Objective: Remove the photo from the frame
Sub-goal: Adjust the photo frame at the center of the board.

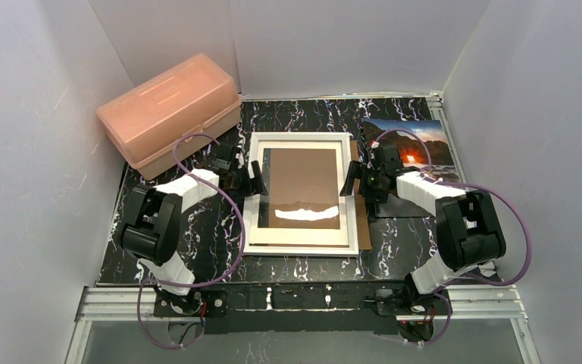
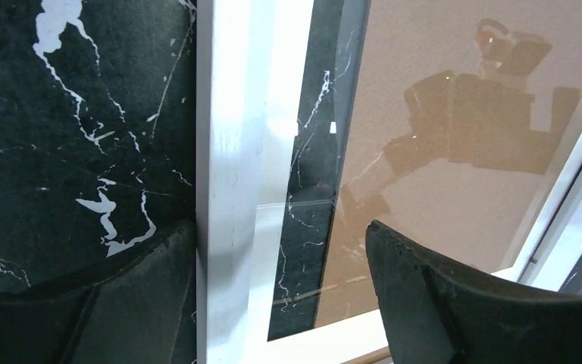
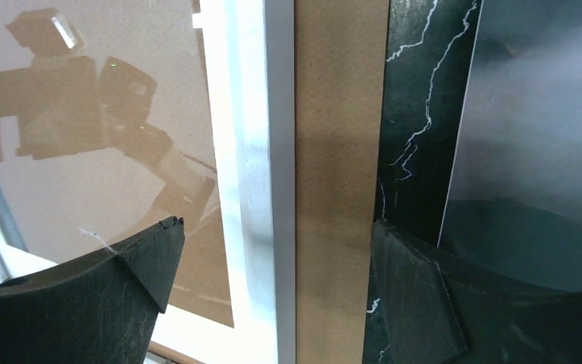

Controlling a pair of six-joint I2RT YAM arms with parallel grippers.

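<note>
The black marble table (image 1: 303, 265) carries everything. The frame (image 1: 299, 139) lies flat at its middle, glass up, brown showing behind the glass. Off the frame's far left corner stands a pink box (image 1: 168, 110). The photo (image 1: 432, 133) lies flat on the table to the right of the frame's far half, apart from it and partly under the right arm. A brown board (image 3: 341, 152) sticks out from beneath the frame's right side.

The right gripper (image 3: 276, 221) is spread wide, empty, astride the frame's right border and the board strip; its outer finger hangs at the photo's left edge. The left gripper (image 2: 276, 227) straddles the frame's left border, jaws apart, gripping nothing.
</note>
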